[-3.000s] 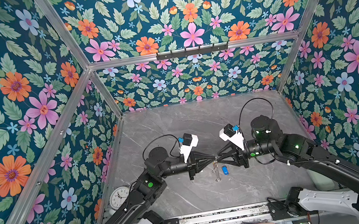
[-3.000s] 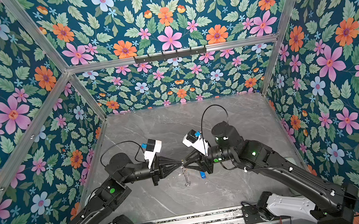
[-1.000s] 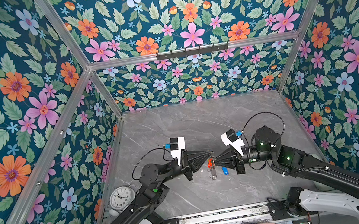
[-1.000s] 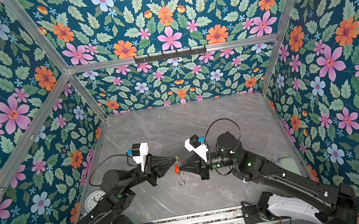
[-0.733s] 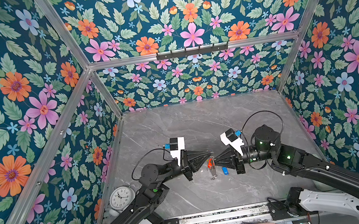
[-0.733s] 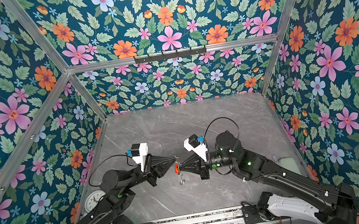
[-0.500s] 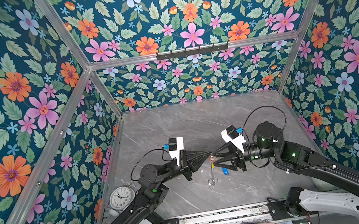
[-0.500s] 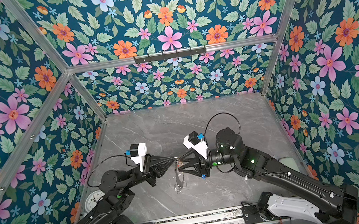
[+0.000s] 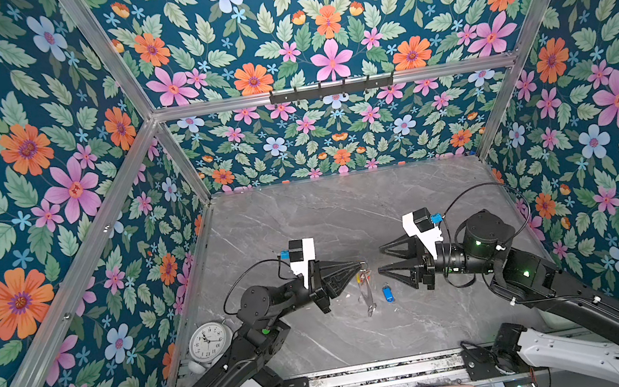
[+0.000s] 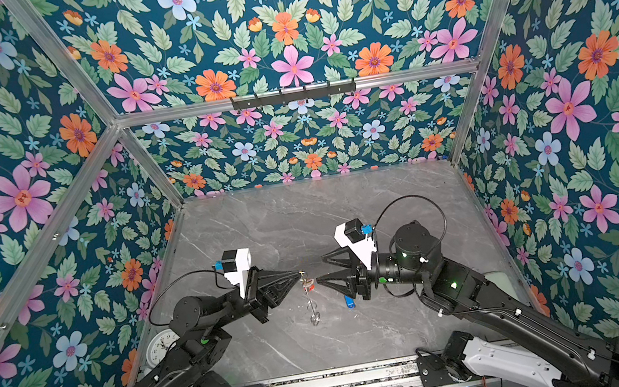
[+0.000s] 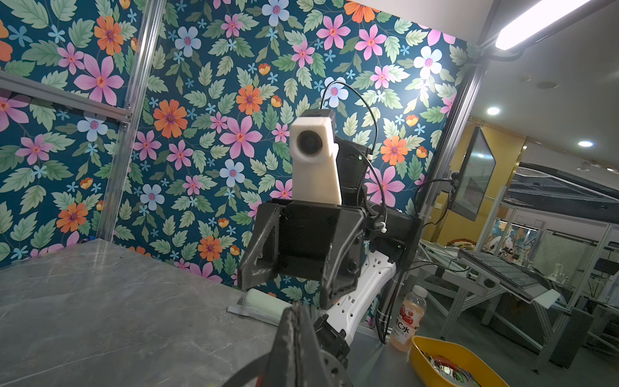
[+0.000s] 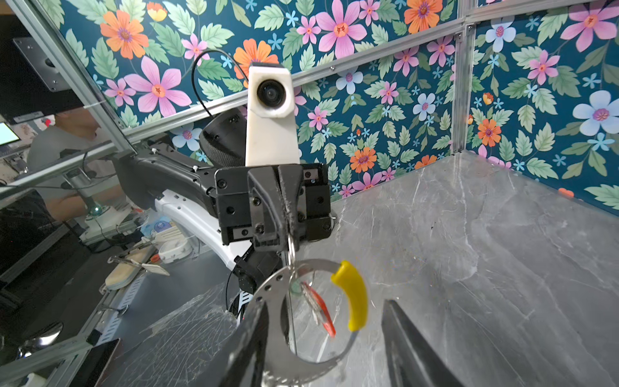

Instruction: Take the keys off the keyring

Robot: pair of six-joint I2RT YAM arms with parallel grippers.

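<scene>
My left gripper [image 9: 359,266] is shut on a small split ring from which the keyring [image 12: 273,295], a thin grey hoop with a yellow sleeve [image 12: 351,298], hangs above the table. In both top views the hoop [image 9: 367,295] [image 10: 311,308] shows edge-on. A key with a red-orange tag [image 12: 318,306] dangles inside the hoop. The key with the blue tag [image 9: 387,293] [image 10: 349,302] lies loose on the table. My right gripper [image 9: 381,260] [image 12: 330,351] stands open facing the left one [image 10: 297,275], holding nothing. The hoop's lower arc overlaps one of its fingers [image 12: 249,345]; whether they touch I cannot tell.
A white alarm clock [image 9: 208,341] stands at the table's near left corner. A pale green roll [image 11: 264,303] lies at the right edge. Off the table are a drink bottle [image 11: 408,318] and a yellow bowl [image 11: 449,365]. Floral walls close three sides.
My right gripper has opened and drawn back to the right. The hoop has swung down and now hangs from the left gripper alone. The blue-tagged key has stayed on the table.
</scene>
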